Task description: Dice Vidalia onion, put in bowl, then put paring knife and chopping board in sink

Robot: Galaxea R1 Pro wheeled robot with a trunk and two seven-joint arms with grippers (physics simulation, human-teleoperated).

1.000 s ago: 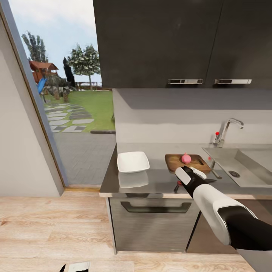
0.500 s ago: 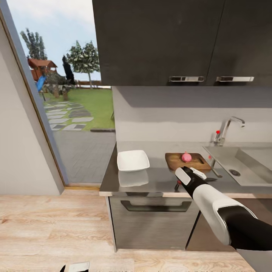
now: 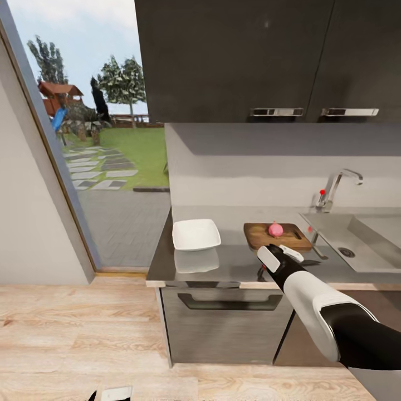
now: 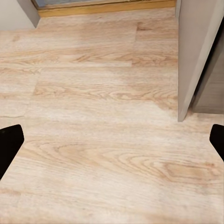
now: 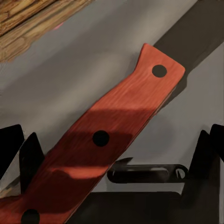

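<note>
From the head camera I see my right end effector (image 3: 277,257) reaching down at the front of the table (image 3: 234,264), just in front of the board (image 3: 262,236); the arm covers most of what lies under it. The knife (image 5: 100,154) is hard to make out there — only a speck of red and a dark tip peek out beside the wrist. The right wrist camera gives it better: the red handle with its dark rivets lies flat on the grey table, running slantwise between my spread fingers (image 5: 30,156), which stand on either side of it without touching it that I can tell. The blade is cut off at the frame's edge. A corner of the wooden board shows at the picture's border. On the board sits the onion (image 3: 275,229), whole, pinkish and round, near the middle. The white bowl (image 3: 195,234) stands on the table to the left of the board, apart from it. The sink (image 3: 356,239) with its tap (image 3: 336,186) lies to the right, partly cut off by the frame. My left end effector (image 4: 112,140) hangs low over the wooden floor (image 4: 93,116), open — only its two dark fingertips show at the edges.
</note>
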